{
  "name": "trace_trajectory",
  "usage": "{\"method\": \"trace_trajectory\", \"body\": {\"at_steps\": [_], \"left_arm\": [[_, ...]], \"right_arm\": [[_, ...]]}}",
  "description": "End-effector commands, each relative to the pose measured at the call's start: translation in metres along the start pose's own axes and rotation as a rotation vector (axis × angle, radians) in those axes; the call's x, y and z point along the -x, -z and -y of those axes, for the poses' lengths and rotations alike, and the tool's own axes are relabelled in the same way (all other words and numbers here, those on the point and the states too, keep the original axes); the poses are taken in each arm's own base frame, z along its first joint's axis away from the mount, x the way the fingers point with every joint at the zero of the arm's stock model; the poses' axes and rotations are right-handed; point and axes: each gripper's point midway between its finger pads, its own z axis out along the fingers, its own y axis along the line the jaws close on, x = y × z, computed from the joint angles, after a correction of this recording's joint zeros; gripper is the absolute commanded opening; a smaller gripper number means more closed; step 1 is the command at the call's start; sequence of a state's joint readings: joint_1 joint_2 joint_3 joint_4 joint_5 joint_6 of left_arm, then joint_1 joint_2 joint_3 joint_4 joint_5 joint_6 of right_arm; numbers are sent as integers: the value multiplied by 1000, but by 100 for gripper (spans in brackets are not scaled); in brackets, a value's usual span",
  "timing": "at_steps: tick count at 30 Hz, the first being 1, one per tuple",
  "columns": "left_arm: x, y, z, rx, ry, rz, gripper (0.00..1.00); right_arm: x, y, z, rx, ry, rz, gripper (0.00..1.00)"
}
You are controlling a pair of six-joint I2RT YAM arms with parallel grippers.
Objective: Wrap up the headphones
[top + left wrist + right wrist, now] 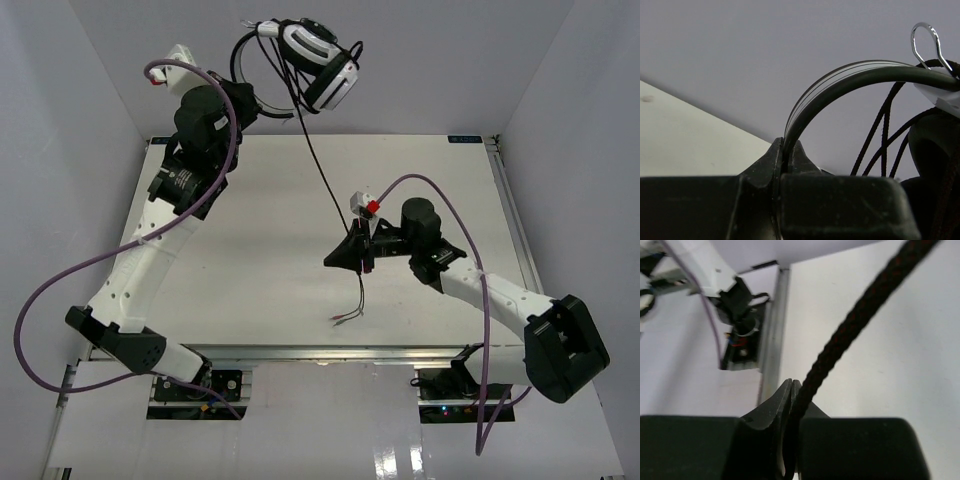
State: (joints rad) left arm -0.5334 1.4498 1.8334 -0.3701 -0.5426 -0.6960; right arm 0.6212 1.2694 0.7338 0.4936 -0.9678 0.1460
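Headphones (322, 62) hung aloft, your left pincer (786, 149) clamped on the headband (840, 82); right pincer (791, 388) pinched the cord (322, 180). You likely needed steady tension, looping it around the band.

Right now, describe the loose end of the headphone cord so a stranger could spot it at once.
Look at the white table, near its front edge, on the near side of the right pincer. The thin black cord running down from the raised headphones stops there. Unlike the thick purple cables, its end splits into two thin leads with small plugs, one red and one grey.
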Motion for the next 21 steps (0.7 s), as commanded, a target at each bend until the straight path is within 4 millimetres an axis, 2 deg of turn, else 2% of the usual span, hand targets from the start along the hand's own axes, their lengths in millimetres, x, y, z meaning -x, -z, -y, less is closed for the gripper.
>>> {"method": "trace_trajectory", "body": {"at_steps": [1,3,4,7,10,13,15,17,21], "left_arm": [[12,-32,-62,229,-316,111,0],[-14,-50,-87,262,-470,42,0],[-34,-57,-99,264,-538,3,0],[-81,-59,-124,245,-769,-118,0],[-131,-46,-137,183,-927,-248,0],[-161,-25,-139,76,-1024,-337,0],[-180,-8,-142,-4,-1046,-398,0],[-192,13,-124,-164,-991,-449,0],[-175,57,-93,-334,-807,-447,0]], "right_arm": [[5,16,36,-269,204,-228,8],[6,27,34,-316,294,-341,8],[23,30,33,-349,367,-361,8],[66,67,61,-603,558,-465,8],[112,97,78,-787,724,-522,8],[151,113,95,-933,855,-546,8],[168,119,112,-1018,925,-567,8],[173,116,124,-1024,917,-546,8],[145,118,158,-967,757,-480,8]]}}
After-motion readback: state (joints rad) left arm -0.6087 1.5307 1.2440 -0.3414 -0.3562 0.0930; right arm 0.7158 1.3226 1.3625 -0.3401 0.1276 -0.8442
